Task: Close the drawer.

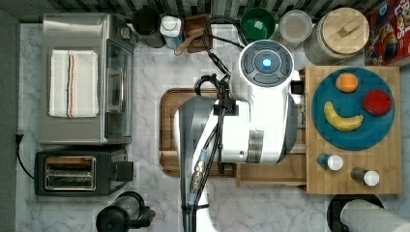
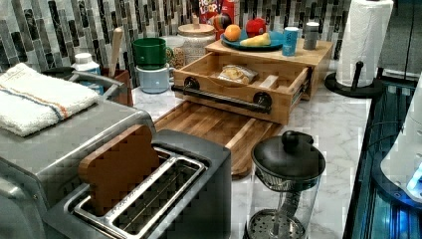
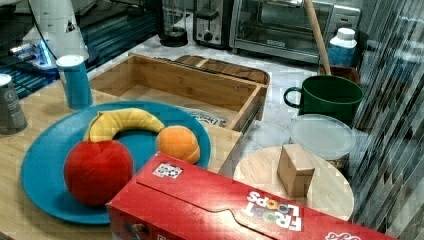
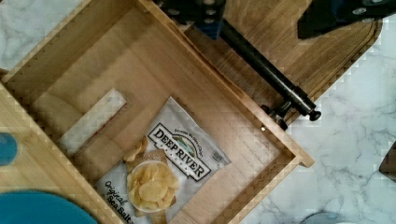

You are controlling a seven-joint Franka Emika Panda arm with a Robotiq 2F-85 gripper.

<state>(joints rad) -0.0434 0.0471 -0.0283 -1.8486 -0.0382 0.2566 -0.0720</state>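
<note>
**Drawer open, my tool above its handle: inspection note**

My tool (image 4: pixel 261 18) hangs over the drawer (image 4: pixel 154 88), near the black bar handle (image 4: pixel 266 70). It is partly open. The drawer stands pulled well out from the wooden stand (image 1: pixel 387 174), its front over the cutting board (image 2: pixel 214 127).

Risks, in my judgement: a push off the handle's middle could skew the drawer and jam it. The chip bag (image 4: pixel 170 163) beneath my tool lies flat and should clear.

Beyond, the marble tabletop (image 1: pixel 154 82) is crowded: toaster (image 1: pixel 80 171), toaster oven (image 1: pixel 87 77), a blue plate (image 1: pixel 372 135) of fruit on the stand.
</note>
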